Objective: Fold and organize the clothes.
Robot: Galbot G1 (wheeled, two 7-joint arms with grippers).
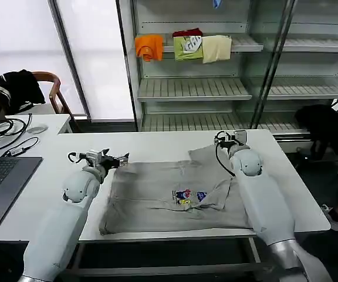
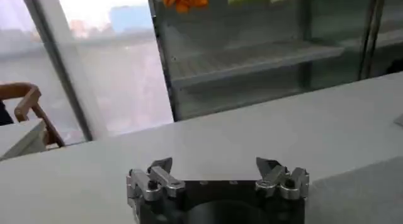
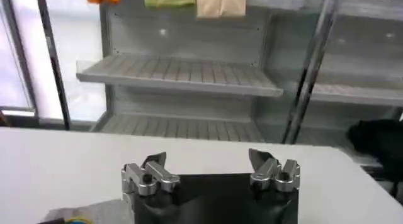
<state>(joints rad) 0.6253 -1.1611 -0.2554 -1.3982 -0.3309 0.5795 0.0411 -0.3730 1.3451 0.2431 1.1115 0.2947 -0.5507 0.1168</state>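
Grey T-shirt (image 1: 169,197) flat on table (image 1: 157,147), L gripper (image 2: 217,175) & R gripper (image 3: 211,168) – fingers spread wide, empty

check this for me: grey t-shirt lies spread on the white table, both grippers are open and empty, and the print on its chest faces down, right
Not quite: the print faces up, as the head view shows. The rest holds: the grey T-shirt lies spread on the white table, and the left gripper and right gripper are open and empty.

A white worktable (image 1: 157,144) occupies the foreground, with a second white desk (image 1: 46,126) adjoining it at the left that carries a laptop (image 1: 2,182) and loose cables (image 1: 7,132). Behind the tables stands a grey metal shelving unit (image 1: 195,88) with slatted shelves, its upper shelf holding folded orange (image 1: 149,46), green (image 1: 188,47) and cream (image 1: 216,48) garments. Bright frosted window panels (image 1: 95,59) fill the left rear wall, and a wooden chair (image 1: 51,88) draped with a black garment (image 1: 16,88) stands before them.
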